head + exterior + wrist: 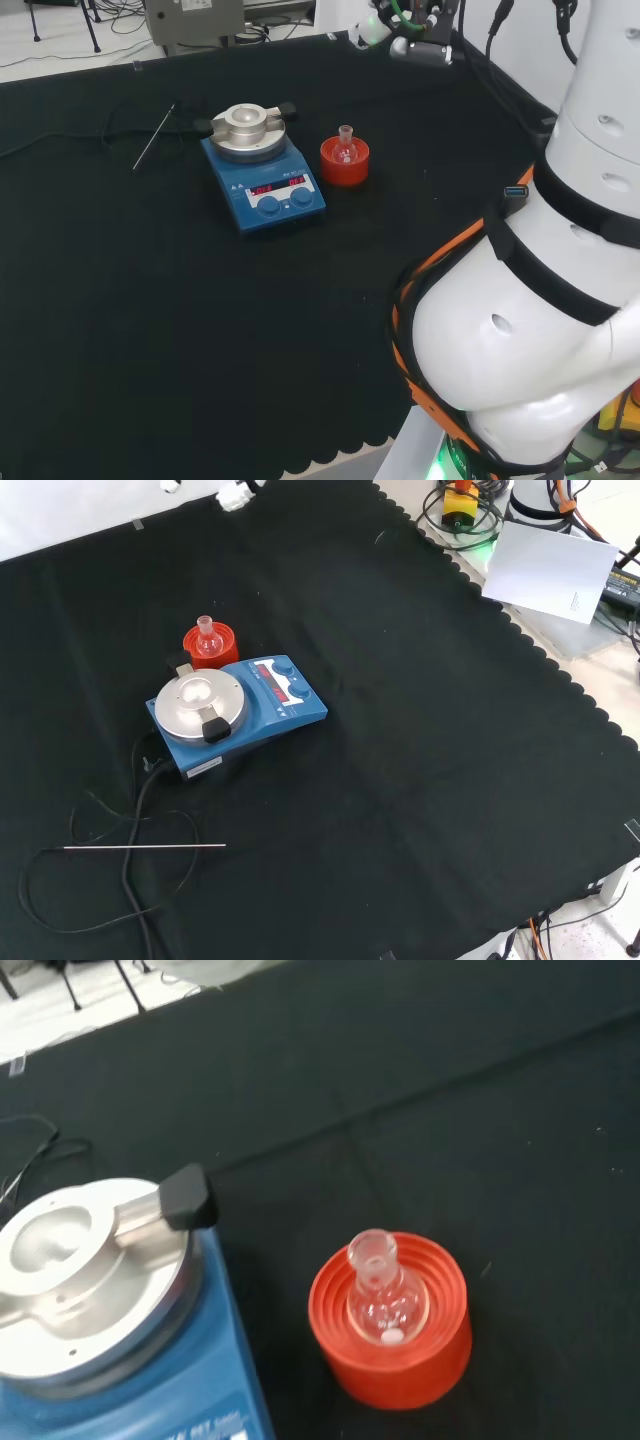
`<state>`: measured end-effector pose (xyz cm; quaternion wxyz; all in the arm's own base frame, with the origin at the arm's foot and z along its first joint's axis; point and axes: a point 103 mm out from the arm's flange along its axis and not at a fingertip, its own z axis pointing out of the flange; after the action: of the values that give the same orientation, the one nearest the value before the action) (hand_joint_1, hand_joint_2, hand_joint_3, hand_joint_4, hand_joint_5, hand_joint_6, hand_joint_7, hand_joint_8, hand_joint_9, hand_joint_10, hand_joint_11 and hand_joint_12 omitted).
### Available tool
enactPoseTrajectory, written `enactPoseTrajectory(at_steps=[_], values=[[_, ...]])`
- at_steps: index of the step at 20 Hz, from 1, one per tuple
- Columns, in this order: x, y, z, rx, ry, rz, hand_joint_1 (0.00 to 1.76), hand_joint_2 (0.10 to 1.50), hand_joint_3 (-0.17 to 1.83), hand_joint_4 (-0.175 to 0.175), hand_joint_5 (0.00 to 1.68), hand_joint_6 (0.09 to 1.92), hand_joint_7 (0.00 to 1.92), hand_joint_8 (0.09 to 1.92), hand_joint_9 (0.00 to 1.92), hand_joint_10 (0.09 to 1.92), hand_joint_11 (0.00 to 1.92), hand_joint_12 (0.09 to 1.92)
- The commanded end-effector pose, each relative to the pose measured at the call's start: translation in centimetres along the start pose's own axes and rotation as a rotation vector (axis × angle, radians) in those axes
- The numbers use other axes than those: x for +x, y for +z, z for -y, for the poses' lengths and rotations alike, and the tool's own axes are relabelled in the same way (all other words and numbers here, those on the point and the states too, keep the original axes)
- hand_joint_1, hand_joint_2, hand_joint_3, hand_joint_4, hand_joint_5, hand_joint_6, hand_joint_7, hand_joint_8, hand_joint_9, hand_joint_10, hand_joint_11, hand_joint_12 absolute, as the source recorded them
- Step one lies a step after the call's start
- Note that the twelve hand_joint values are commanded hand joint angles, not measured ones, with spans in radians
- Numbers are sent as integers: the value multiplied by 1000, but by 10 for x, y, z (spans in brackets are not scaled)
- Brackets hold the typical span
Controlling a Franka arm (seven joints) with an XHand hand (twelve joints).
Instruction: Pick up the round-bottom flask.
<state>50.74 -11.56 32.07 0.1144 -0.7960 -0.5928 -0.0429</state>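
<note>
The bench (150, 330) is wide bare cloth. The blue stirrer (265, 180) sits just beside the red ribbed stand (390, 1320), crowding one side. The round-bottom flask (383, 1295) rests upright there, neck free, below and ahead of the hand, whose fingers I cannot tell.

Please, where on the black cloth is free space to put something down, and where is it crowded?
Free: the wide cloth to the right of the blue stirrer plate in the front view, up to the scalloped edge. Crowded: the round-bottom flask on its red stand beside the plate, and the cable and thin metal rod nearer the camera.
</note>
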Motion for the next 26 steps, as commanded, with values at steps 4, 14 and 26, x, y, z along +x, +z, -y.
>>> enactPoseTrajectory(at_steps=[4, 14, 26], values=[[-5, 92, -62, 81, 15, -123, 723, 696, 627, -93, 564, 87, 269, 684, 377, 704, 0, 1361], [-5, 128, -73, 82, 40, -171, 737, 656, 566, -91, 580, 87, 292, 701, 407, 713, 30, 1387], [-11, 163, -73, 93, 34, -228, 799, 618, 569, -92, 615, 87, 340, 700, 461, 693, 93, 1363]])
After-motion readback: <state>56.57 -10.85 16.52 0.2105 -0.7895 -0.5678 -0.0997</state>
